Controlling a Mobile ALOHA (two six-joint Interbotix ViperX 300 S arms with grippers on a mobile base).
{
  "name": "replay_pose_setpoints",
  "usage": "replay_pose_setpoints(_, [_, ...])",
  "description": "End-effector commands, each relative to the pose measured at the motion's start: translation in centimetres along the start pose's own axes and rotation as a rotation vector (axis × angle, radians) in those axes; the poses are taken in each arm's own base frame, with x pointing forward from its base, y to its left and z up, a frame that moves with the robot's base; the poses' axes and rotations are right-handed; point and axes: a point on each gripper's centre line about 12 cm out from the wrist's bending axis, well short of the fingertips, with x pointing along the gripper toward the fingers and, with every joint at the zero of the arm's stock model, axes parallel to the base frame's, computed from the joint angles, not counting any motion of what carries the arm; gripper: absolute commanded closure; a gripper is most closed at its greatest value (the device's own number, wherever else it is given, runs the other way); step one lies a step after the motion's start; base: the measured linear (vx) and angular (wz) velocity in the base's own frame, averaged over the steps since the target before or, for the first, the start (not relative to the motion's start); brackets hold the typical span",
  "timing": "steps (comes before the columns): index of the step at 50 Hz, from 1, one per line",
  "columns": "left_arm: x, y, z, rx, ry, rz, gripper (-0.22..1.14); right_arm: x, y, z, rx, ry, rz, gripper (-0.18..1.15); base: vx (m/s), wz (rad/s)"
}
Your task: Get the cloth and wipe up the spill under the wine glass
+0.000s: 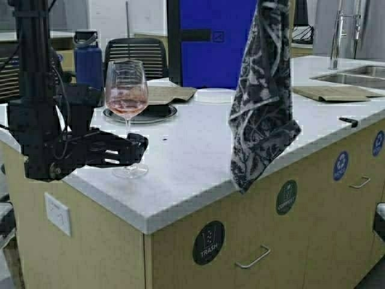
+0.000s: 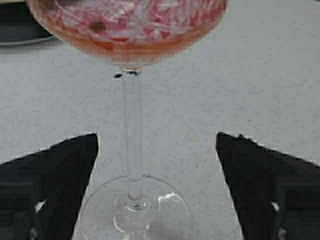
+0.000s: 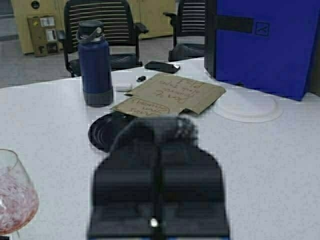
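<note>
The wine glass (image 1: 126,96) stands upright near the counter's front left corner, with pink liquid in its bowl. My left gripper (image 1: 135,147) is open at stem height, and its fingers sit on either side of the stem (image 2: 132,130) without touching it. The glass foot (image 2: 135,212) rests on the counter, and a faint grey patch shows under it; I cannot tell whether that is the spill. The cloth (image 1: 261,102), dark with a white leafy print, hangs limp above the counter's front edge. My right gripper (image 3: 159,145) is shut on the cloth's bunched top (image 3: 165,127).
On the white counter (image 1: 192,162) behind the glass are a black plate (image 1: 141,112), a blue bottle (image 1: 88,60), brown cardboard (image 1: 168,93), a white plate (image 1: 215,95) and a blue box (image 1: 216,42). A sink (image 1: 355,75) is at far right.
</note>
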Motion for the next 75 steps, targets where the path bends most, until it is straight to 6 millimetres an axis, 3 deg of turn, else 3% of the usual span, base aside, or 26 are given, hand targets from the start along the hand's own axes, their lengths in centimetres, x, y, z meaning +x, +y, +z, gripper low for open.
replay_pose_setpoints(1, [1.2,0.4,0.6,0.005,-0.05,0.028,-0.1,0.4,0.1,1.5,0.003,-0.052,0.001,0.9,0.05,-0.04])
replay_pose_setpoints(14, [3.4,0.9,0.2,0.01,-0.099,0.056,-0.1,0.4,0.1,1.5,0.003,-0.052,0.001,0.9,0.04,-0.03])
replay_pose_setpoints(26, [4.1,1.0,0.6,0.011,-0.122,0.066,-0.06,0.4,0.1,1.5,0.006,-0.052,0.001,0.9,0.03,-0.02])
replay_pose_setpoints(36, [4.0,1.1,0.7,0.008,-0.122,0.071,0.22,0.4,0.1,1.5,0.004,-0.054,0.001,0.9,0.03,0.0])
replay_pose_setpoints(45, [3.6,1.0,1.4,0.008,-0.125,0.066,0.5,1.4,0.1,3.3,0.007,-0.099,0.001,0.9,0.02,0.0])
replay_pose_setpoints(53, [3.1,0.7,3.1,0.008,-0.142,0.048,0.66,4.9,0.1,5.5,0.046,-0.142,-0.018,0.9,0.02,-0.01])
replay_pose_setpoints(61, [2.8,0.3,5.8,0.008,-0.19,0.012,0.74,10.0,0.3,5.9,0.067,-0.15,-0.026,0.9,0.01,0.0])
replay_pose_setpoints(69, [2.2,-0.6,8.8,0.002,-0.237,-0.012,0.74,16.1,0.6,3.5,0.066,-0.134,-0.03,0.9,0.0,0.0])
replay_pose_setpoints(75, [1.2,-1.2,11.3,0.004,-0.249,-0.026,0.74,19.3,0.8,0.8,0.079,-0.1,-0.03,0.9,0.0,0.0])
